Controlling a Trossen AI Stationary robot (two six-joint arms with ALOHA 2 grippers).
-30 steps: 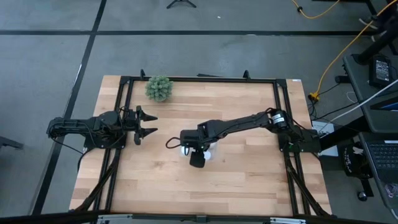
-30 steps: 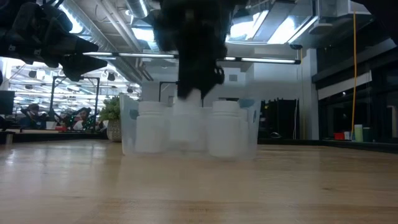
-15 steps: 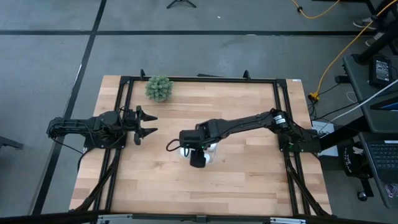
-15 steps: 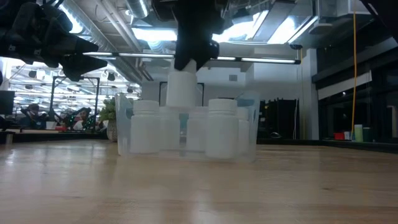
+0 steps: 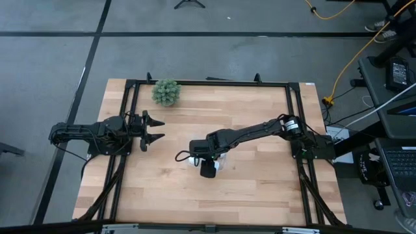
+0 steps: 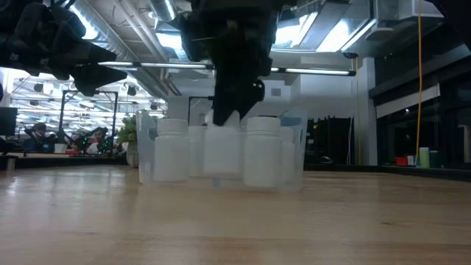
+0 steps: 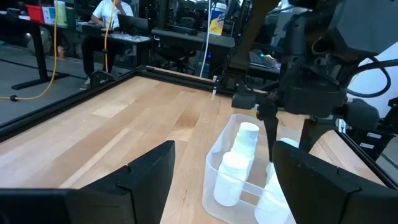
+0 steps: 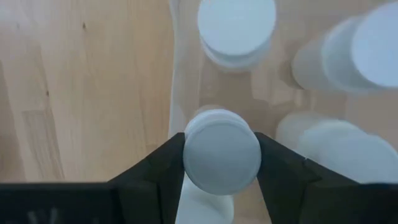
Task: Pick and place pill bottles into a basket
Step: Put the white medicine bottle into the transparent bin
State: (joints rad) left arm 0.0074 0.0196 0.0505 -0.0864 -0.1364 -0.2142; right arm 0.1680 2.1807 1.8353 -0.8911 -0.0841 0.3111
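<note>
White-capped pill bottle (image 8: 221,151) sits clamped between the two dark fingers (image 8: 155,167) of the right end effector (image 5: 207,161), which hangs over the clear plastic basket (image 7: 217,151) near the middle of the wooden desk (image 5: 253,188). Other pill bottles (image 6: 171,149) stand upright inside the basket, around the gripped one. Off at the desk's left edge, the left end effector (image 5: 153,130) hovers with its fingers spread apart, well away from the basket. A green bushy plant (image 5: 166,91) stands at the far left corner.

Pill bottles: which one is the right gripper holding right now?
The pill bottle clamped between the right gripper fingers, at the basket wall; the others stand free inside.
</note>
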